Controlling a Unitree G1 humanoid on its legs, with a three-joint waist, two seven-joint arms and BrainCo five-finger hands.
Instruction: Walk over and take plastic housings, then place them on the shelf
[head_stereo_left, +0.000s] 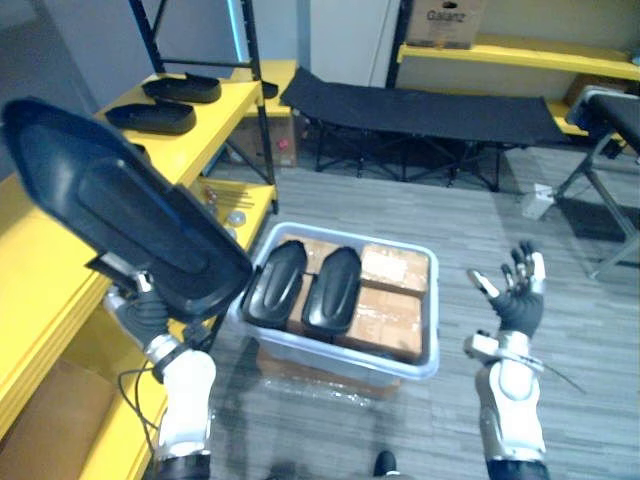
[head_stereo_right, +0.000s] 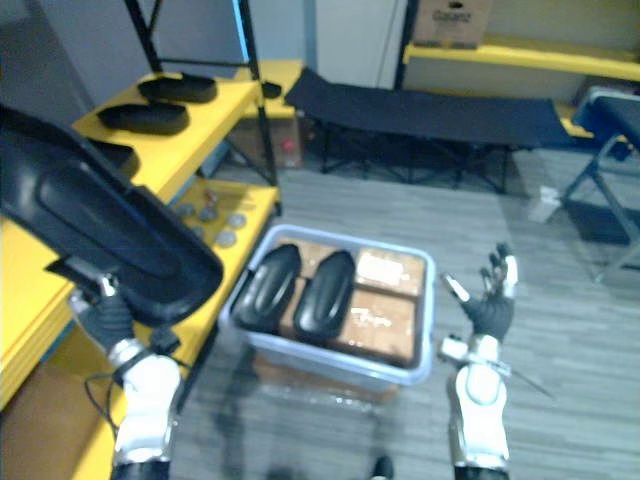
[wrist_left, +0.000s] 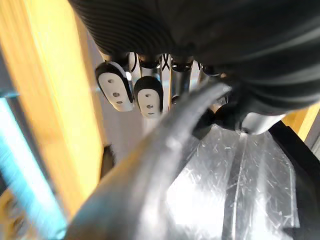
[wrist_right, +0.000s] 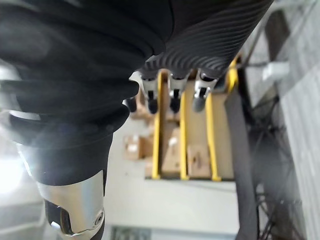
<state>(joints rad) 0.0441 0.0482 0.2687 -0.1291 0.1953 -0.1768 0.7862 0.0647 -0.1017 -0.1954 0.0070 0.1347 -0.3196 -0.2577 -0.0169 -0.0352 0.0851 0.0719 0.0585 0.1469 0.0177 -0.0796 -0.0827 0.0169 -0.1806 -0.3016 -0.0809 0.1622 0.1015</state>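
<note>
One black oblong plastic housing (head_stereo_left: 120, 215), glossy, is held up tilted in the left robot hand (head_stereo_left: 145, 310), beside the yellow metal shelf (head_stereo_left: 215, 125). Two more black housings (head_stereo_left: 275, 283) (head_stereo_left: 333, 290) lie side by side in a clear plastic bin (head_stereo_left: 340, 352). Three further housings (head_stereo_left: 182, 88) (head_stereo_left: 150, 117) lie flat on the shelf top.

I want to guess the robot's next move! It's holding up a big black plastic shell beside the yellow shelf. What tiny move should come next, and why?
Probably the left hand should carry the long black plastic housing sideways over the yellow shelf. Its fingers are curled on the housing, raised beside the shelf, where three black housings already lie. The right hand is open.
</note>
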